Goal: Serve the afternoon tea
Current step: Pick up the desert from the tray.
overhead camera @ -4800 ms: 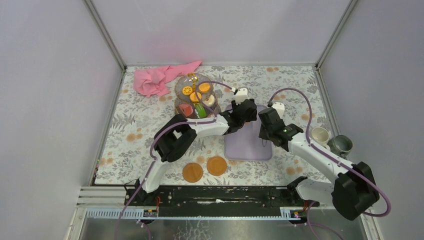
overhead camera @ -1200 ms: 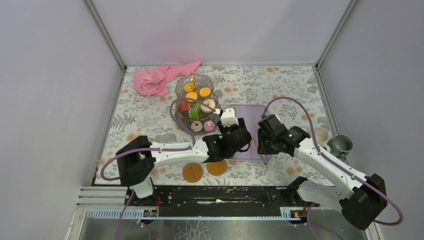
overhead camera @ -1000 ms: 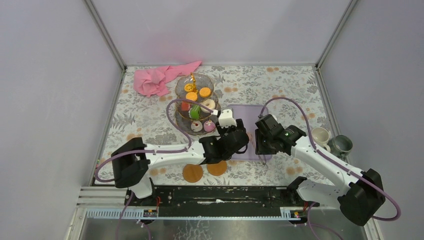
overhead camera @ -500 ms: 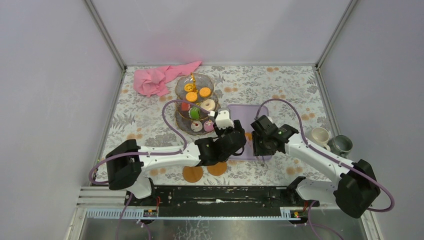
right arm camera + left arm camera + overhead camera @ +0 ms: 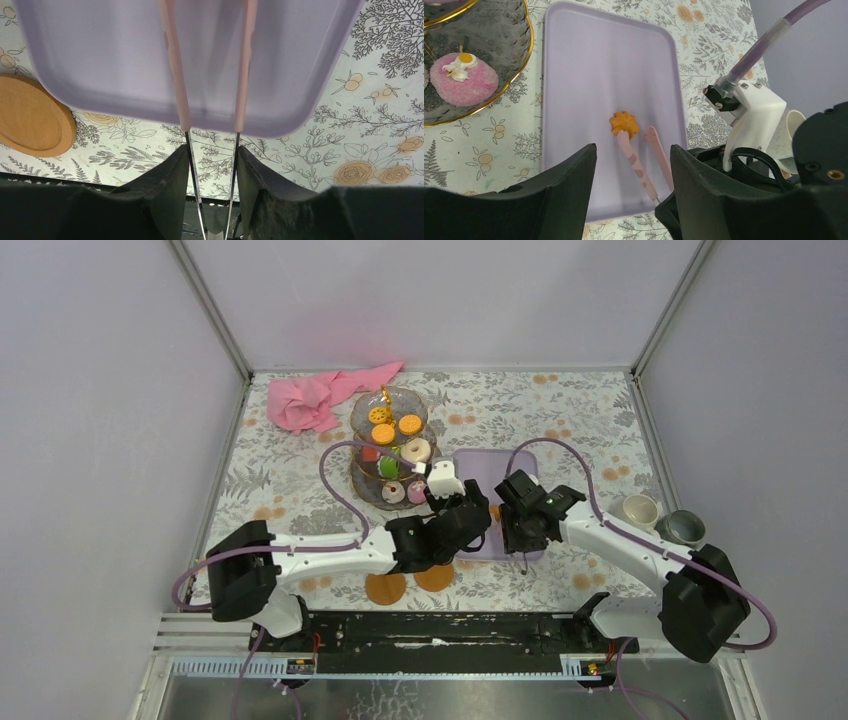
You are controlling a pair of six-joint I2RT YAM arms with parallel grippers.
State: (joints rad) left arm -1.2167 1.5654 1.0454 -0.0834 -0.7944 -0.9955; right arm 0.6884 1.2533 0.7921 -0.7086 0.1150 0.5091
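Note:
The three-tier glass stand (image 5: 392,445) with toy pastries stands left of the lilac tray (image 5: 500,465). A pink cupcake (image 5: 463,77) sits on its bottom tier. A small orange pastry (image 5: 624,123) lies on the tray. My right gripper (image 5: 212,160) is part open on the pink tongs (image 5: 177,85). Their two arms stand apart, and one tip touches the pastry. My left gripper (image 5: 633,150) hovers open over the tray's left edge with nothing in it. The cream mug (image 5: 640,510) and the grey-green mug (image 5: 683,527) stand at the right.
Two orange coasters (image 5: 385,587) (image 5: 433,577) lie near the front edge, below the tray. A pink cloth (image 5: 318,398) is crumpled at the back left. Both wrists crowd the tray's near end, and the enclosure walls close in on three sides.
The left arm has come away from the stand to the tray's left edge. The right gripper moved toward the tray's near end, and the tongs' arms spread slightly.

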